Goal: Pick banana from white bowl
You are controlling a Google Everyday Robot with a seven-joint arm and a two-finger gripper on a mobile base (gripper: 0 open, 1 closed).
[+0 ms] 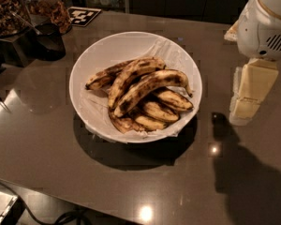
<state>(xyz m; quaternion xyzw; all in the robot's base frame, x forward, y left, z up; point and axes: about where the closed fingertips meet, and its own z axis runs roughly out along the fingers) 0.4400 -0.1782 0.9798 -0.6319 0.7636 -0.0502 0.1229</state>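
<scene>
The white bowl (80, 90), lined with crinkled white paper, stands at the middle of the brown table. Several overripe spotted bananas lie piled in it. The banana (152, 86), the longest and arched, lies on top of the pile, running from lower left to upper right, with its thin hooked stem at the right end. My gripper (250, 95), cream-coloured under a white arm housing (267, 22), hangs at the right, outside the bowl's right rim and above the table. It holds nothing that I can see.
Jars of nuts (7, 8) and a dark container (49, 41) stand at the back left. A black-and-white marker tag (83, 15) lies just to the right of them. The table's front edge runs across the bottom left, with a cable (65, 218) below it.
</scene>
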